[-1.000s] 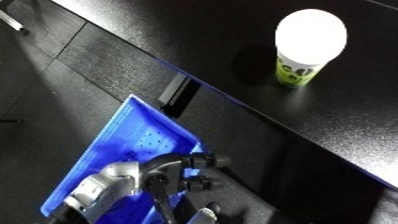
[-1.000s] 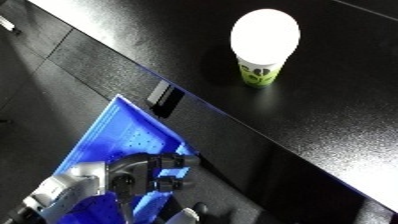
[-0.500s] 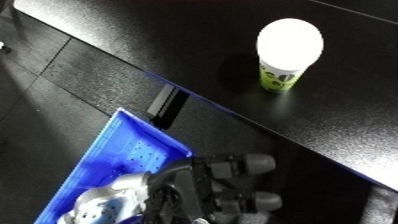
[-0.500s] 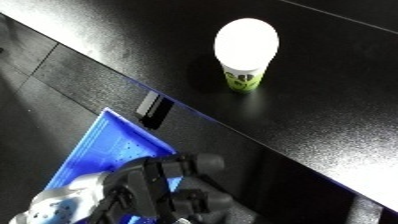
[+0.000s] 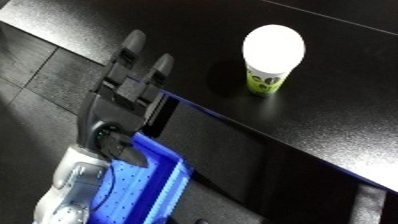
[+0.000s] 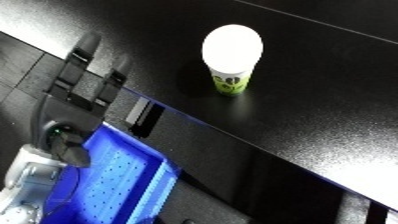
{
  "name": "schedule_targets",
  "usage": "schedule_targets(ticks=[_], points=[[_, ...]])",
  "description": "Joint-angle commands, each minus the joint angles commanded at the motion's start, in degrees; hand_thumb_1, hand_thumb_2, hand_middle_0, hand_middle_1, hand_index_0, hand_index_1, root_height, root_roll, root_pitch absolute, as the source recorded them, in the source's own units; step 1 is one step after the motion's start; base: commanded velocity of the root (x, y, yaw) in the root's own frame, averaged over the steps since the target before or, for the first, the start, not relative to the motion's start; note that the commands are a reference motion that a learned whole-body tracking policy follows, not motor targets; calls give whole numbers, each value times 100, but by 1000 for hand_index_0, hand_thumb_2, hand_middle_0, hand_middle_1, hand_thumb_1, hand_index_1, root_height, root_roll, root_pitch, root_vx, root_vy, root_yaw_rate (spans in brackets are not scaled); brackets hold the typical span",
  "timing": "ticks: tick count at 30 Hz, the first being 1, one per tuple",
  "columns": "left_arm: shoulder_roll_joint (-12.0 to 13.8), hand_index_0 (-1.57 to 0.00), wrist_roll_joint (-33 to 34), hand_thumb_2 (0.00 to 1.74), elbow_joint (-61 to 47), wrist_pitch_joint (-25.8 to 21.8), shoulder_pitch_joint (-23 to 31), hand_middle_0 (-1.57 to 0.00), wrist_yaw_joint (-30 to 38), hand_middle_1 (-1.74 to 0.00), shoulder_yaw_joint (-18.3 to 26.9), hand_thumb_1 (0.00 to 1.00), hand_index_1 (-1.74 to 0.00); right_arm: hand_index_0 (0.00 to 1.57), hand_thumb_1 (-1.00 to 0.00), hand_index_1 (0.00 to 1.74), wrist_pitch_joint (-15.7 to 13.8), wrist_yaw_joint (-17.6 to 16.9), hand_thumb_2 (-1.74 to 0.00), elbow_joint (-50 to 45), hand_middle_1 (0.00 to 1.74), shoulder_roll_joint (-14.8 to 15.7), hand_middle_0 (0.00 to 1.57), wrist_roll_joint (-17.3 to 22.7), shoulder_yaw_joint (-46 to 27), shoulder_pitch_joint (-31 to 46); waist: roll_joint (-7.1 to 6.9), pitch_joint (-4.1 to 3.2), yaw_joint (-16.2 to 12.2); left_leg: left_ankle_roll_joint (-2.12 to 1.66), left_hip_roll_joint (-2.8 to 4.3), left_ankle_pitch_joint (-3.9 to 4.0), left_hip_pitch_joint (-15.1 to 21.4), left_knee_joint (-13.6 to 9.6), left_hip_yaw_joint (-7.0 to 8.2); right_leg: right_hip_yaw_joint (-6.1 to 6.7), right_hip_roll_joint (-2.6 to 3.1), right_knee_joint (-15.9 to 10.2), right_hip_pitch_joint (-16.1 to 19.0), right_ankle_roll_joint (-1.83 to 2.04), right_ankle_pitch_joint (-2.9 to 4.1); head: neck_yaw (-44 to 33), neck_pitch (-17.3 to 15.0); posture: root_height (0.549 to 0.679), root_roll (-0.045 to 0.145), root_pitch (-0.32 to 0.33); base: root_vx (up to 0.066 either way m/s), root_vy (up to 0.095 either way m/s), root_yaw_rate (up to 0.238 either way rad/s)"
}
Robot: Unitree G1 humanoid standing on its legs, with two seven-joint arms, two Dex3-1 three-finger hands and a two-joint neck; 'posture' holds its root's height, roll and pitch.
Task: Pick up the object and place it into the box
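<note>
Well apart — left hand [image 5: 124,95], cup [image 5: 270,59]

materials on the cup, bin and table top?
Cup: likely paper, printed green wall, matte white top that may be a lid. Bin: looks like blue moulded plastic, its floor dotted with small holes. Table: black, fine speckled matte top, possibly laminate; cannot tell for sure.

- Left hand [image 5: 120,102] now raised from low over the blue bin [image 5: 133,197] up toward the black table [image 5: 266,125] edge.
- Fingers [image 5: 133,47] now stretched straight, pointing up across the table edge, no longer curled down by the bin.
- Still well apart from the green cup [image 5: 271,57].
</note>
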Motion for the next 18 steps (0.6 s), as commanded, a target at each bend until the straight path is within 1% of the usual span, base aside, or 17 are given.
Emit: schedule_targets(ticks=[5,10,14,18], points=[[79,0,1080,0,-126,-311,-168,0,727,0,11,0,0,0,0,0,-25,47,0,41,0,-41,0,7,37,-50,27,17,-64,-16,12,60,-36,-59,30,27,19,11,-67,-13,10,74,191,613,28,-65,-14,12,-68],[315,0,2091,0,-34,-277,-614,0,1465,0,-160,0,0,0,0,0,-21,107,0,100,0,-116,0,-1,111,-130,35,26,-191,-27,64,103,-69,-90,94,88,46,16,-146,-10,40,-6,364,613,28,-62,-17,13,-97],[483,0,2371,0,134,-65,-970,0,1822,0,-364,0,0,0,0,0,10,131,0,136,0,-177,0,-11,158,-183,45,18,-303,-23,106,107,-102,-58,147,143,71,33,-203,-11,59,-92,406,613,27,-61,-6,9,-85],[645,0,2472,0,376,147,-1321,0,2036,0,-604,0,0,0,0,0,38,162,0,147,0,-225,0,-11,208,-233,46,18,-410,-18,155,101,-120,-19,198,204,98,43,-248,-5,85,-156,371,612,26,-62,15,11,-90]])
